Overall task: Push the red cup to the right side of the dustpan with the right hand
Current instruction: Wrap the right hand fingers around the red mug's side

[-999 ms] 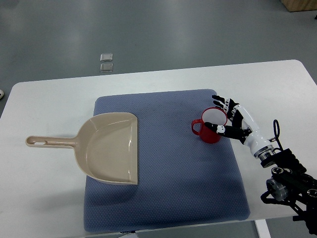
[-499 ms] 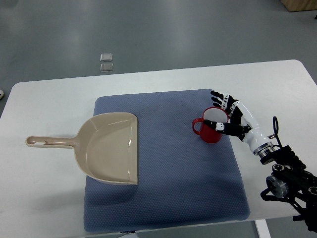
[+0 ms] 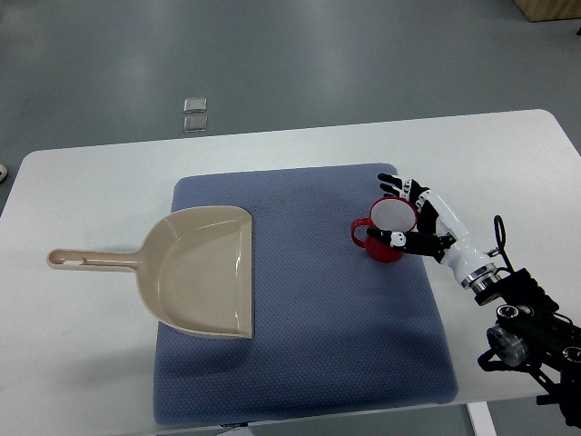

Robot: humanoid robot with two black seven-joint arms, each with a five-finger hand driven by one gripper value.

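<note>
Most of the push is left, as we judge it: the red cup [image 3: 391, 230] stands on the blue mat [image 3: 300, 291] well apart from the dustpan [image 3: 195, 270], out at the dustpan's three o'clock with bare mat between them. We see the right robot hand [image 3: 419, 218] at the cup's three o'clock, fingers [image 3: 398, 188] spread and curved around the cup's right side, one at the rim, another low against the wall; it cups rather than pinches. The cup's handle points to nine o'clock, toward the dustpan. Mat and dustpan lie on the white table [image 3: 91, 363].
</note>
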